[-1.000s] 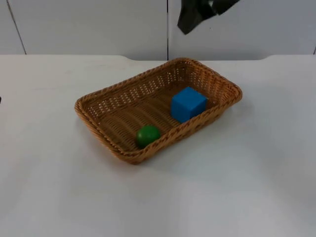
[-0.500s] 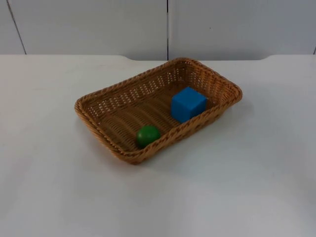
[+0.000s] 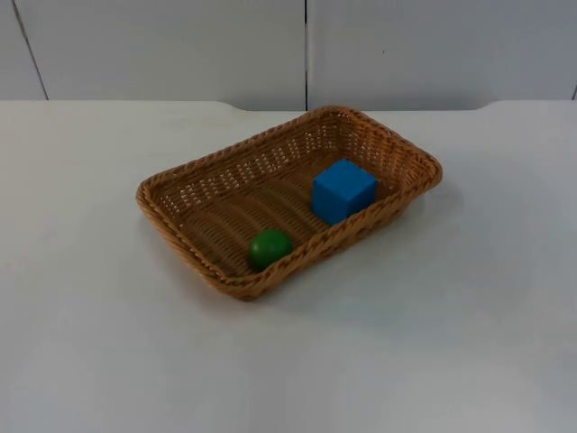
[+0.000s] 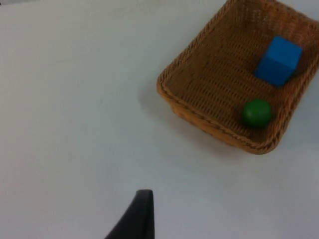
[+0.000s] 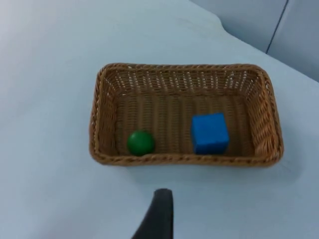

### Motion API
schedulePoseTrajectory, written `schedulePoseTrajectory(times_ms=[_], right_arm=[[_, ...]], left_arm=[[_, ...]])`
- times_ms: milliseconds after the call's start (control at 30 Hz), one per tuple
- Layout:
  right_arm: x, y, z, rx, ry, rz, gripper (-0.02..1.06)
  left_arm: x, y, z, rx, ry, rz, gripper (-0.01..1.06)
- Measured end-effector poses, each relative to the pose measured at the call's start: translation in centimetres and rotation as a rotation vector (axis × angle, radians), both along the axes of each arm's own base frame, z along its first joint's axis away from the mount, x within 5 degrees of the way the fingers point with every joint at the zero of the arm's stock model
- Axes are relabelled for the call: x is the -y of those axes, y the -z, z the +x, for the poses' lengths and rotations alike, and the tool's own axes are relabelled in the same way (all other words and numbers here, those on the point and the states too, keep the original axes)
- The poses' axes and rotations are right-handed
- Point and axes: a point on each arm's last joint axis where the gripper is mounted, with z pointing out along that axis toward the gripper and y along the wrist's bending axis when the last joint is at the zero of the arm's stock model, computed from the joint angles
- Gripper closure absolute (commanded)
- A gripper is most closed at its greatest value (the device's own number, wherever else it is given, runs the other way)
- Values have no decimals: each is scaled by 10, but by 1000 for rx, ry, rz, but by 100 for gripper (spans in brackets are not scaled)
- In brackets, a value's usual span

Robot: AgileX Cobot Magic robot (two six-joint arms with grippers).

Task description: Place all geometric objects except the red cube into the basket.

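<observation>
Centrally on the white table: one woven wicker basket, rectangular, set at an angle, near the grey partition wall; contents, two items; blue cube, resting on the basket floor close to one long wall and toward one end; green ball, lying against the same long wall nearer the other end, apart from the cube; no brand, label or writing was legible on any item. Left gripper: held above bare table, well apart from the basket; whether spread or pressed together could not be told. Right gripper: held above the table just outside the basket's long side; finger state likewise could not be told.
</observation>
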Motion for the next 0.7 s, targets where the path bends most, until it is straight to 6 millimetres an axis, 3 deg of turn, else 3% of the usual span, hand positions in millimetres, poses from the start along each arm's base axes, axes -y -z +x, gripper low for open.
schedulePoseTrajectory(times_ms=[67,133,233,367,600,700], right_arm=[[14,3,-25,26,2,19,26],[20,8,-35,32,3,25,26],[42,14,-74,95,4,62,26],[55,16,-96,147,2,93,26],[91,21,-160,282,5,202,26],[98,25,-174,291,4,212,26]], left_arm=[[0,-4,-12,51,0,-7,0],[0,-4,-19,75,0,-10,0],[-1,6,-40,135,0,-16,0],[-1,11,-52,148,0,-26,0],[-4,15,-89,254,-19,-7,0],[-8,18,-96,249,-52,9,0]])
